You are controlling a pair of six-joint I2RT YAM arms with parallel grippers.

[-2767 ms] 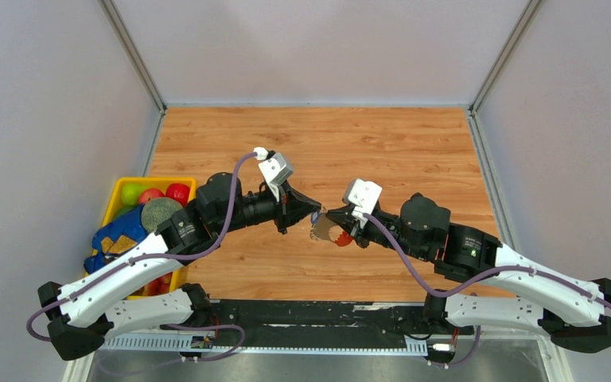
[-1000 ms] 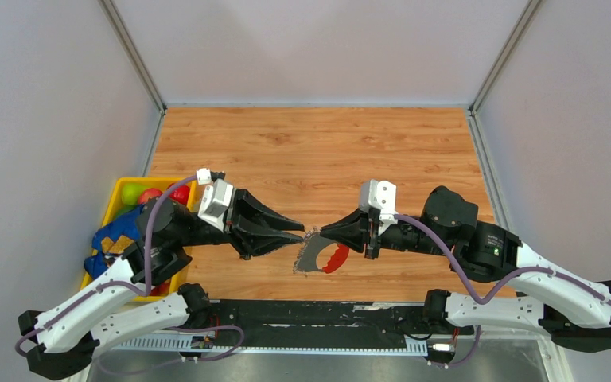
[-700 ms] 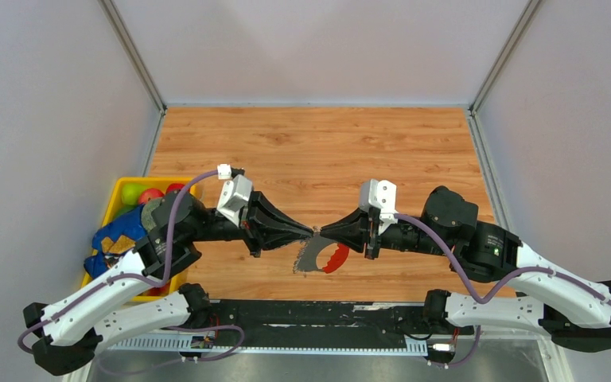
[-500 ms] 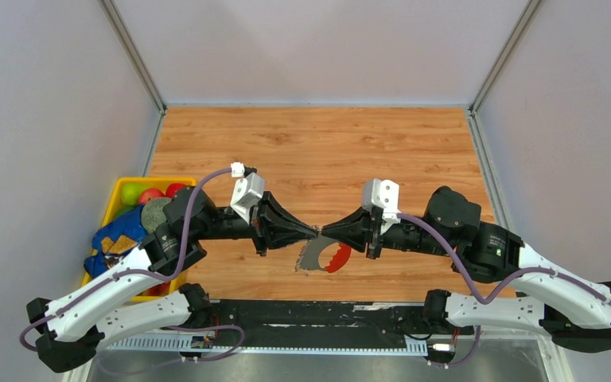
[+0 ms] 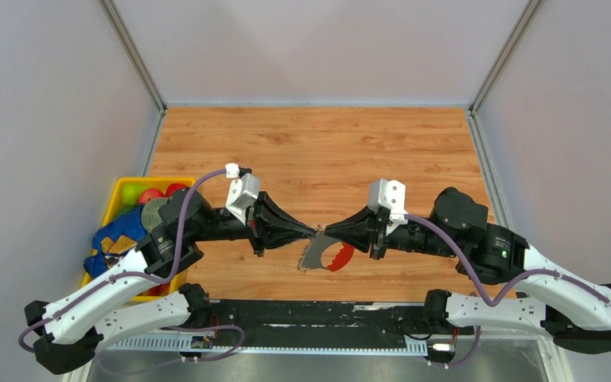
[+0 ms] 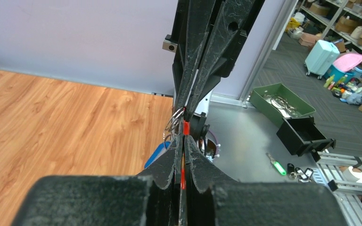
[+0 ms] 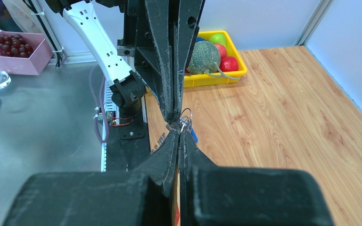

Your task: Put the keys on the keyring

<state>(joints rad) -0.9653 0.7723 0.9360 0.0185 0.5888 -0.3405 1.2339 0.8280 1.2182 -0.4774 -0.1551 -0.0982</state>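
The keyring hangs between both gripper tips above the near middle of the table, its grey glittery piece (image 5: pixel 313 256) to the left and its red loop (image 5: pixel 340 256) to the right. My left gripper (image 5: pixel 315 231) and right gripper (image 5: pixel 327 231) meet tip to tip at its top, both shut. In the left wrist view a red strip shows between my shut left gripper (image 6: pixel 184 137). The keys' wire rings (image 6: pixel 173 125) and blue tag (image 6: pixel 156 154) hang just beside the tips. In the right wrist view they (image 7: pixel 185 123) sit at my right gripper (image 7: pixel 177 133).
A yellow bin (image 5: pixel 123 187) with fruit, a melon (image 5: pixel 159 211) and a blue cloth (image 5: pixel 119 231) stands at the table's left edge under my left arm. The black base rail (image 5: pixel 318 312) runs along the near edge. Grey walls close in the table.
My left gripper was open and drawn back to the left a second ago. It has moved right and shut at the right gripper's tip. The right arm and keyring shifted slightly right.
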